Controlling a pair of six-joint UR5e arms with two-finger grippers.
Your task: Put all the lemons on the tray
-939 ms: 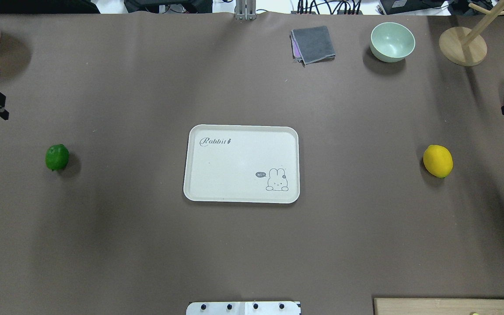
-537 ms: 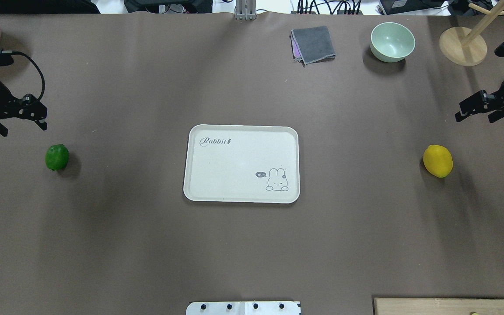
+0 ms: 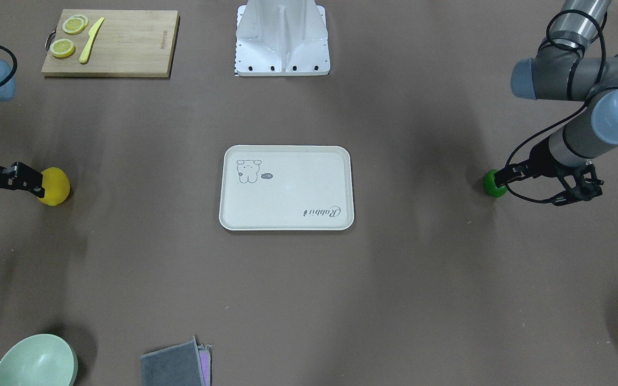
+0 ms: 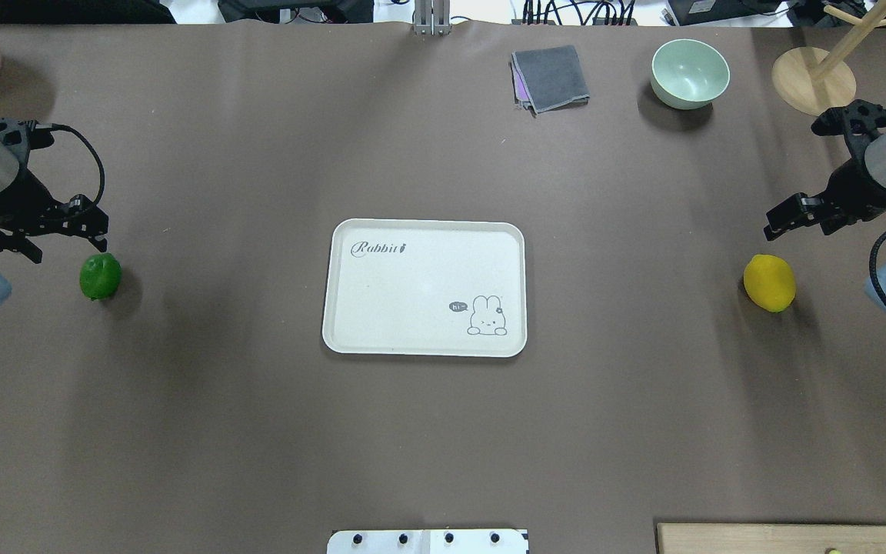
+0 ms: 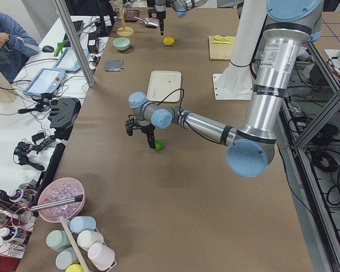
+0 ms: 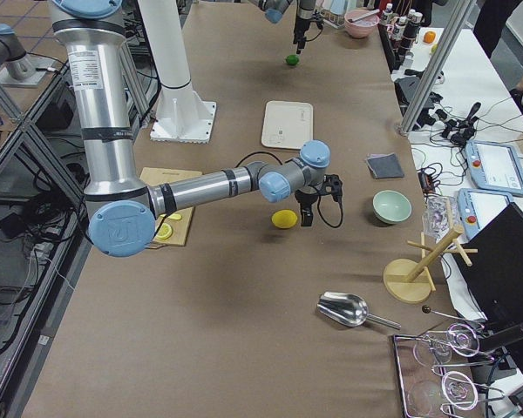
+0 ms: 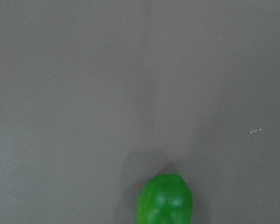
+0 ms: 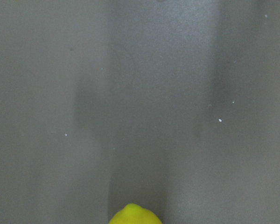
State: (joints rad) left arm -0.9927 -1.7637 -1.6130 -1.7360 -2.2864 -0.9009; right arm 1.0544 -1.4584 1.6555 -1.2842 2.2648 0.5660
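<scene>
Green lemon (image 4: 100,276) beside released left pincer (image 4: 68,248), yellow lemon (image 4: 770,283) beside released right pincer (image 4: 797,228), tray (image 4: 412,285) between.

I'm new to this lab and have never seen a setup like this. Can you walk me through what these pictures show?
It is a robot with two arms at a brown table. Each arm ends in a two-finger gripper. One picture looks down from behind the robot and one faces it from across the table. Two look along the table from its ends, and two come from cameras on the wrists. A white tray lies in the middle. A green lemon lies near the left gripper, and a yellow lemon near the right gripper. Farther off are a bowl, a grey cloth and a wooden board with lemon slices and a yellow knife. Both grippers are open and hold nothing.
</scene>
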